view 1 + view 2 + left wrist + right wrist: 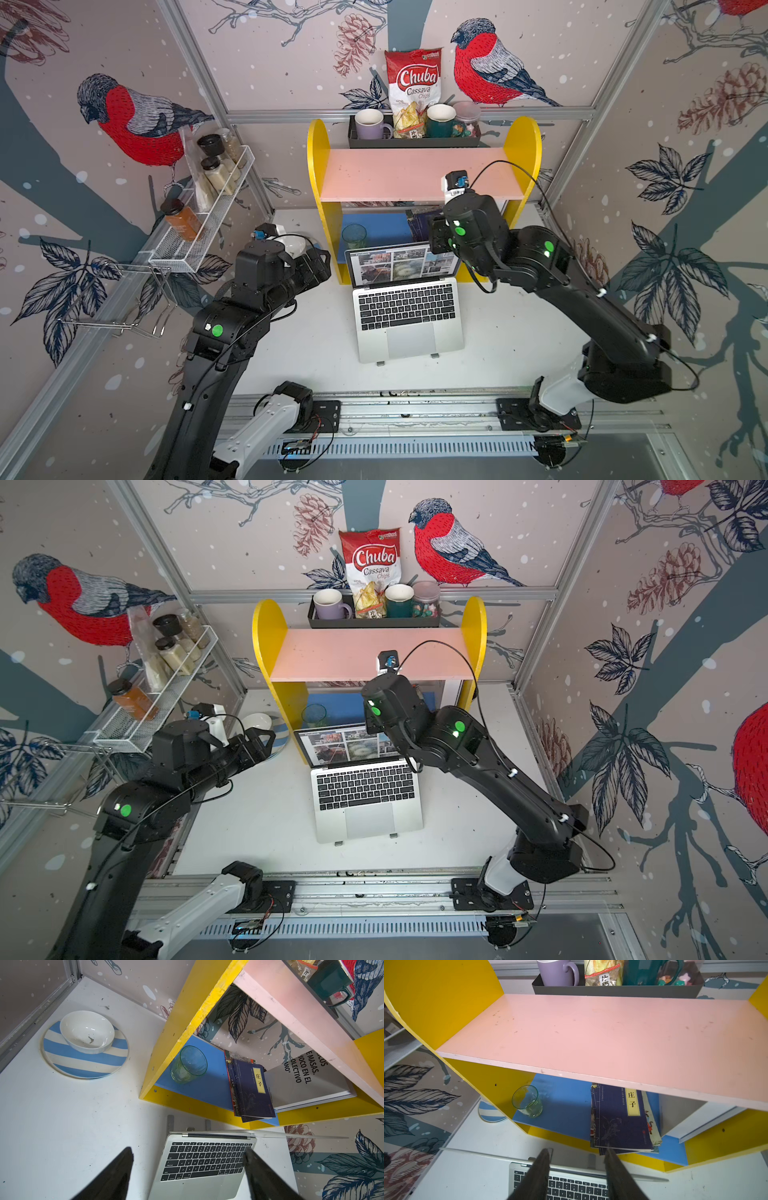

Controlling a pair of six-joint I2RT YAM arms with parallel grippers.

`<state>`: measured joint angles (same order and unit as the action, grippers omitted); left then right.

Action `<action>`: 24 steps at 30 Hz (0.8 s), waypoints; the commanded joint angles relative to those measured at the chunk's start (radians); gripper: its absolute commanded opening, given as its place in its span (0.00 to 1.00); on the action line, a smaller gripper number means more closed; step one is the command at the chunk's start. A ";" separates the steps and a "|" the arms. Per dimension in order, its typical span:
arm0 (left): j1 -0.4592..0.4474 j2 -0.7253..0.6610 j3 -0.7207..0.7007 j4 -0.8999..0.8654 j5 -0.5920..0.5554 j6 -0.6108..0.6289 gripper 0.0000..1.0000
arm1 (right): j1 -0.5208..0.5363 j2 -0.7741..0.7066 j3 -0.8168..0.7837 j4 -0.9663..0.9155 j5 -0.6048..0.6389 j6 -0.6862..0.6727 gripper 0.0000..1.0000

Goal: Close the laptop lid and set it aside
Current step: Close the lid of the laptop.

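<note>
The silver-grey laptop [409, 340] [368, 818] sits open on a folding stand [380, 363] in mid-table, black keys facing up. Its lid [399, 264] [343, 746] stands upright, the screen showing photos. In the right wrist view the lid [477, 1154] appears edge-on. My right gripper [438, 243] [577, 1148] hovers over the lid's upper right edge, fingers [542, 1165] apart with nothing between them. Left of the laptop, level with the lid's left edge, my left gripper [322, 259] [187, 1149] is wide open and empty.
Just behind the laptop stands a yellow shelf unit [318, 166] with a pink board [591, 1032], a glass [188, 1065] and dark blue books [251, 1088] on its blue floor. A white bowl [87, 1031] on a striped plate [83, 1064] is back left. A wire rack [199, 232] holds jars.
</note>
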<state>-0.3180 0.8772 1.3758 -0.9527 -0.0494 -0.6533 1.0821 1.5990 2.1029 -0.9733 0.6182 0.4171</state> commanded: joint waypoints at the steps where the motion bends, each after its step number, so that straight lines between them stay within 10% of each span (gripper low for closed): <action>1: -0.004 -0.004 -0.011 0.047 0.020 -0.030 0.82 | 0.004 0.070 0.070 -0.035 0.038 -0.054 0.36; 7: -0.040 0.102 0.123 0.059 0.015 -0.022 0.76 | -0.051 0.180 0.190 -0.064 -0.042 -0.059 0.32; 24: -0.447 0.473 0.479 -0.121 -0.439 0.119 0.66 | -0.146 0.127 0.063 -0.062 -0.266 -0.029 0.26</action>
<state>-0.7486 1.3361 1.8389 -1.0435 -0.4038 -0.5602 0.9379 1.7473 2.1906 -1.0542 0.3840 0.3737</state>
